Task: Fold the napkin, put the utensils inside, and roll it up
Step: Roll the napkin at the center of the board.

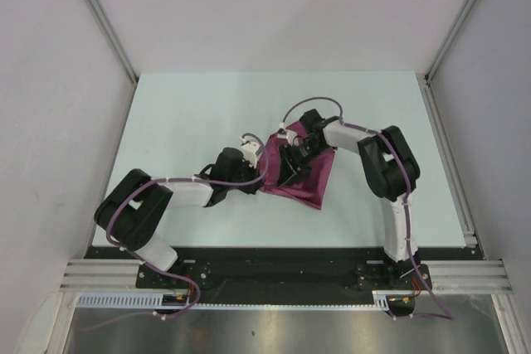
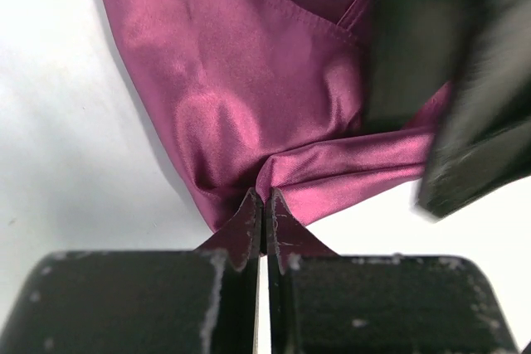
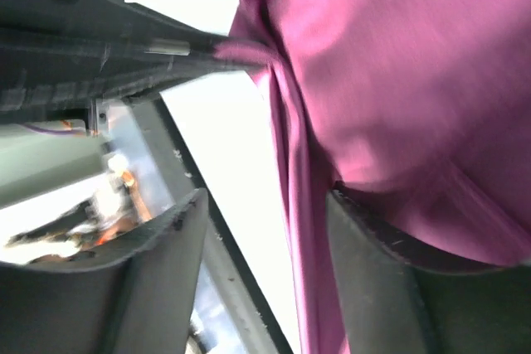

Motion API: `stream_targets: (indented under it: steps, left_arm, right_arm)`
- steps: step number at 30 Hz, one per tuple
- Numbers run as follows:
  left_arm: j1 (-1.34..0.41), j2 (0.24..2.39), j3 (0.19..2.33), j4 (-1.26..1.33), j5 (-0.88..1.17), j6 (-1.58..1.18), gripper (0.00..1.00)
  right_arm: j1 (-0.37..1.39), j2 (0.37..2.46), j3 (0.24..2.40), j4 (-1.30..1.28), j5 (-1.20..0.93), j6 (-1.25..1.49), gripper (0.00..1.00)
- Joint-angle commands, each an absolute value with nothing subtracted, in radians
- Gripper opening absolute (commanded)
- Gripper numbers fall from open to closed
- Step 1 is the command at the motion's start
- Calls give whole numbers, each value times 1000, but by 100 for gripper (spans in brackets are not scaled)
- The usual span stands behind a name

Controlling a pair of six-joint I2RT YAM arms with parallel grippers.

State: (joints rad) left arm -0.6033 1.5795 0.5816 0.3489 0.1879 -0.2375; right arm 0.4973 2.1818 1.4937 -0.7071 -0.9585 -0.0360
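Observation:
The maroon napkin lies bunched at the middle of the table. My left gripper is shut on a pinched fold at its left edge; the left wrist view shows the cloth gathered between the closed fingertips. My right gripper is open above the napkin's middle. In the right wrist view the napkin drapes over its right finger, and a strip hangs between the jaws. The left gripper's fingers show there, pinching the cloth. The utensil is not in view.
The pale table top is bounded by a rail on the right and white walls around. The arm bases stand on the black bar at the near edge. Purple cables loop over both arms.

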Motion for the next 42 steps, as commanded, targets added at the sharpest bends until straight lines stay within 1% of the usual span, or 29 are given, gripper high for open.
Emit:
stream_targets:
  steps: [1, 5, 6, 9, 11, 12, 15, 22, 29, 37, 40, 41, 42]
  left_arm:
    - [-571, 1614, 644, 270, 235, -261, 0]
    - [-548, 1628, 670, 236, 265, -261, 0]
    - [-546, 1629, 676, 226, 274, -258, 0]
    - [-538, 1638, 683, 216, 293, -253, 0]
    - [-537, 1644, 687, 213, 304, -252, 0]
    - [-537, 1646, 689, 212, 308, -253, 0]
    - [-535, 1649, 695, 209, 316, -255, 0]
    - [-529, 1654, 709, 189, 319, -265, 0]
    - [-520, 1658, 718, 179, 337, -279, 0]
    - [-509, 1661, 721, 179, 353, -285, 0]
    - [-506, 1664, 721, 181, 360, -288, 0]
    - [-505, 1664, 722, 183, 365, -288, 0]
    - [-505, 1661, 723, 184, 370, -290, 0]
  right_arm:
    - [454, 1973, 1359, -591, -796, -11, 65]
    - [486, 1765, 1198, -477, -600, -5, 66]
    - [520, 1732, 1159, -424, -497, -8, 67]
    - [599, 1622, 1040, -324, -286, -11, 69]
    - [646, 1577, 971, -279, -197, -21, 69]
    - [688, 1554, 956, -247, -114, -29, 69]
    - [741, 1546, 923, -222, -5, -61, 70]
    - [827, 1588, 937, -256, 113, -103, 69]
    - [893, 1641, 940, -290, 159, -112, 63]
    - [945, 1680, 936, -296, 268, -120, 60]
    - [950, 1712, 939, -310, 295, -118, 53]
    - [948, 1720, 946, -325, 288, -118, 41]
    - [950, 1727, 953, -336, 281, -120, 33]
